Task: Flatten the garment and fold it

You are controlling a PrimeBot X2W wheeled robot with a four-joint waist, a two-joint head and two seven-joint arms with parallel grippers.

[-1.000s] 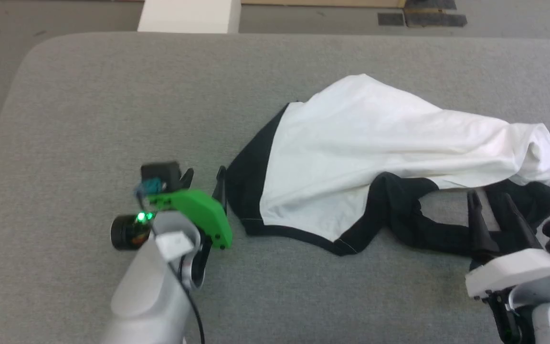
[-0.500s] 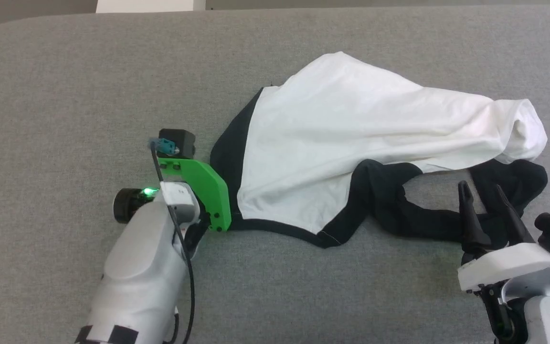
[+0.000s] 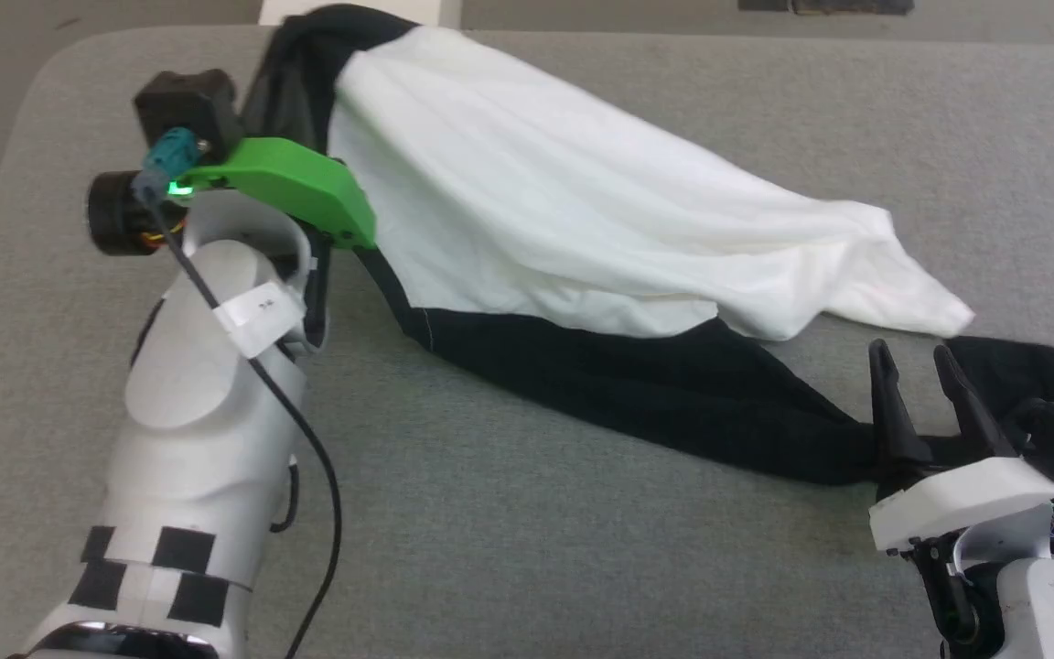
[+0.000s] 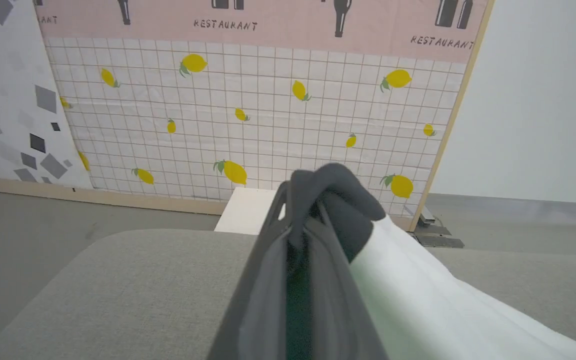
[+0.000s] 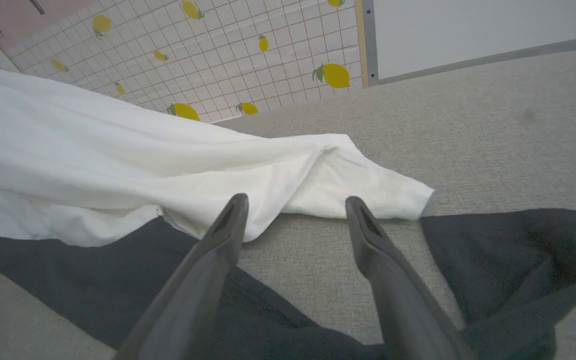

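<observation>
The garment (image 3: 582, 210), white with black sleeves, is stretched slantwise across the grey table (image 3: 527, 549). My left gripper (image 3: 285, 69) is raised at the far left, shut on the garment's black edge. In the left wrist view the black cloth folds over the left gripper (image 4: 300, 200), and the white body of the garment (image 4: 418, 290) falls away to the right. My right gripper (image 3: 911, 357) stands open at the near right, low over the garment's trailing black part. Between the tips of the right gripper (image 5: 296, 202) I see bare table, with the garment (image 5: 118, 150) just beyond.
A white box (image 3: 440, 11) stands past the table's far edge, also visible in the left wrist view (image 4: 245, 212). Behind it rises a lemon-print wall panel (image 4: 268, 115). The table's rounded far-left corner (image 3: 60, 64) is close to the left arm.
My left gripper shut on the garment's black edge and lifted it up and to the far left, pulling the cloth out long. The right gripper stayed open in place. The head camera shifted.
</observation>
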